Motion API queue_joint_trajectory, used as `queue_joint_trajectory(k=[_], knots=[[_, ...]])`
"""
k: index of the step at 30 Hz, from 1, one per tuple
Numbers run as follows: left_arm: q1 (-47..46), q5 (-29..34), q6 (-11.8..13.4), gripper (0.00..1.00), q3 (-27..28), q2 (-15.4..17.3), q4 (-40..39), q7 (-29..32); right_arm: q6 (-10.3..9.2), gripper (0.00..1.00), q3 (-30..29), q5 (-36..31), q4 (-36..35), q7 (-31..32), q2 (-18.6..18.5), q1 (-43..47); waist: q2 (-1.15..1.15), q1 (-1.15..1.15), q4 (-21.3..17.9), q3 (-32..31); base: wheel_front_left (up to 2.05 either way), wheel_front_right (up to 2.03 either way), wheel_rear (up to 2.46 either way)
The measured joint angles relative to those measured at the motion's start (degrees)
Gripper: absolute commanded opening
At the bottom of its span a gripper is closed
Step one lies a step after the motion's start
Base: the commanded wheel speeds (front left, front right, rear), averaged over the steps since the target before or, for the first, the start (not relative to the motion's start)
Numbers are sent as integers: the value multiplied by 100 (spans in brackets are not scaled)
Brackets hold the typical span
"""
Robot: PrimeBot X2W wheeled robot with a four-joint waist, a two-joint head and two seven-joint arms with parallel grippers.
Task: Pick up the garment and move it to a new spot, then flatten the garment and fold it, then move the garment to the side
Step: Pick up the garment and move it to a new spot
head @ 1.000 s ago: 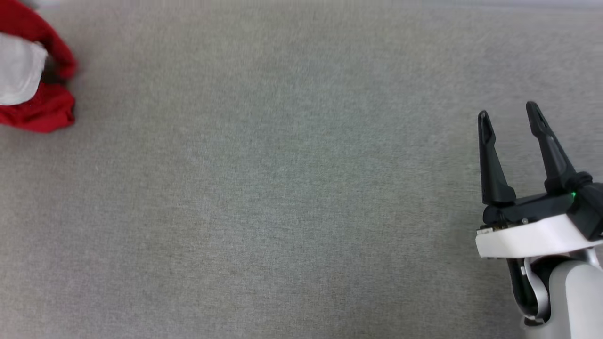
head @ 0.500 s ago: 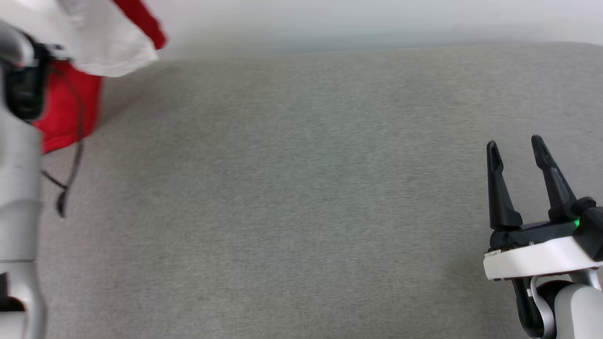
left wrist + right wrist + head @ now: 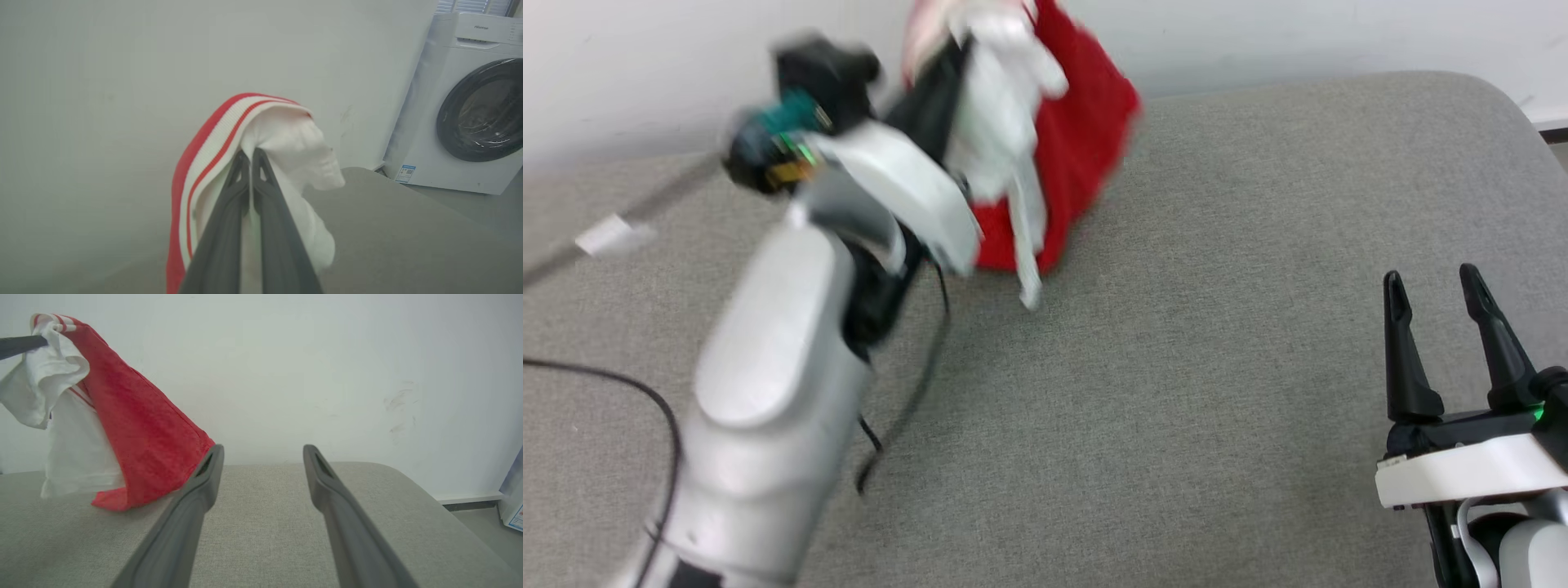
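- Garment (image 3: 135, 428) aloft: my left gripper (image 3: 250, 154), fingers pressed together on the red-and-white striped trim beside a white sleeve, holds the red jersey up over the far side of the grey table (image 3: 1176, 384).
- The cloth hangs bunched from that pinch. Its lowest red fold reaches down to the table top, and blur keeps me from telling whether it touches.
- My right gripper (image 3: 1431, 276), fingers spread wide and holding nothing, hovers over the table's near right corner, well apart from the cloth.
- Progress, by my reading: the pick-up is done and the carry to a new spot is in hand. Setting down, flattening, folding and the final move to the side all lie ahead.
- Lettering and number are hidden in the folds, so I cannot judge which face would land uppermost on the table.
- Count: one garment; two grippers, one closed on cloth and one empty; one table; one white washing machine (image 3: 470, 106) on the floor beyond the table's right end; two dark cables (image 3: 675, 445), both dangling from my left arm above the table.
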Motion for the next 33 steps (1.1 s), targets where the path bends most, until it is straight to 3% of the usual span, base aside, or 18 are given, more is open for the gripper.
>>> queue_joint_trajectory(k=[9, 13, 14, 15, 16, 23, 33], knots=[[2188, -349, -8, 0, -710, -155, -383, 153, 0, 100, -38, 24, 7, -8, 1, 44, 0, 0, 143, 90, 0, 0, 0], [2744, -399, -7, 0, -921, -170, -433, 134, 0, 100, -59, 31, -8, -24, 0, 34, 0, 0, 291, 152, 0, 0, 0], [2838, -408, 16, 31, -938, -193, -433, 104, 1, 100, -64, 31, -9, -25, 0, 32, 0, 0, 332, 169, 0, 0, 0], [2906, -398, 36, 89, -964, -212, -436, 53, 1, 100, -80, 25, -9, -25, 1, 29, 0, 0, 372, 184, 0, 0, 0], [2941, -377, 57, 100, -968, -240, -456, -43, 0, 100, -89, 19, -4, -24, 0, 26, 0, 0, 413, 191, 0, 0, 0], [2971, -45, 175, 100, -901, -259, -858, -1127, 1, 100, -104, -15, 41, 29, 1, 83, 0, 0, 599, -69, 0, 0, 0], [3184, 155, 902, 100, -190, -104, -1448, -1615, 0, 100, -188, -71, -137, 204, 1, 475, 0, 0, 814, -523, 0, 0, 0]])
